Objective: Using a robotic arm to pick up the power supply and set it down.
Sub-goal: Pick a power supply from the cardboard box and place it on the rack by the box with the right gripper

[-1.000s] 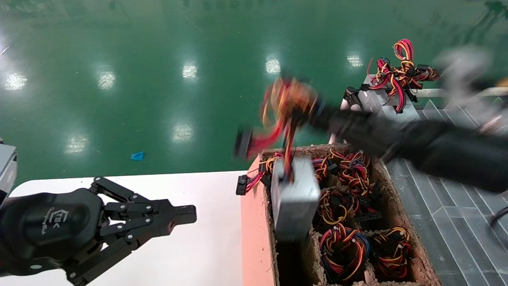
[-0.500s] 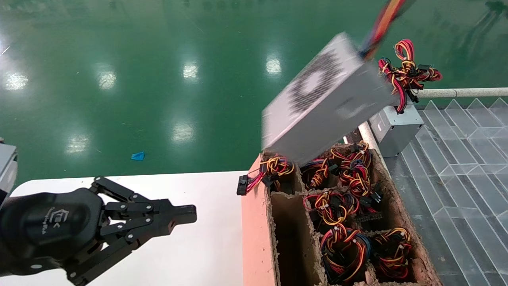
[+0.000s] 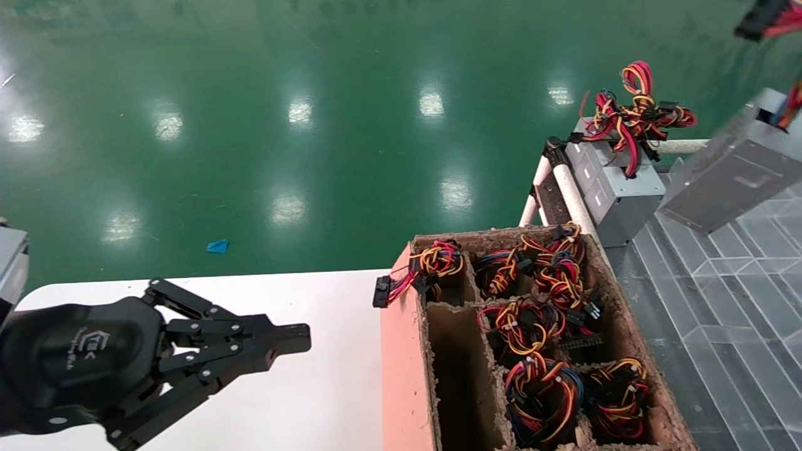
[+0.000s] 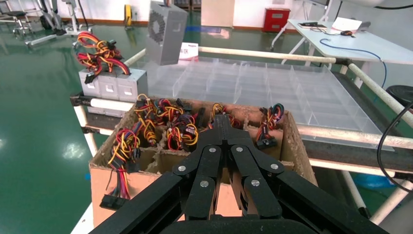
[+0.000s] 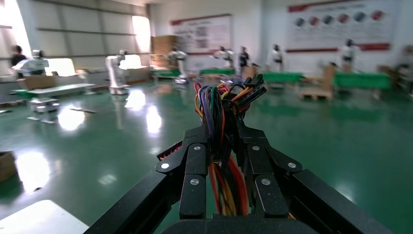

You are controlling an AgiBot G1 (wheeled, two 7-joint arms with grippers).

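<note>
Green glossy floor (image 3: pixel 250 94), white table (image 3: pixel 313 388), clear partitioned tray (image 3: pixel 739 300), left claw (image 3: pixel 285 341) parked.

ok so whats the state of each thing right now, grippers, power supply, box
right gripper: shut on the wire bundle
power supply: hanging tilted in the air above the clear tray
left gripper: shut, holding nothing, over the white table
cardboard box: open, one long compartment bare, the others with cables
second power supply: resting beyond the box, wires piled on top

A brown cardboard divider box (image 3: pixel 401 351) full of coloured wire bundles (image 3: pixel 542 394) sits beside a white table (image 3: pixel 326 388) and clear plastic tray (image 3: pixel 739 326).
</note>
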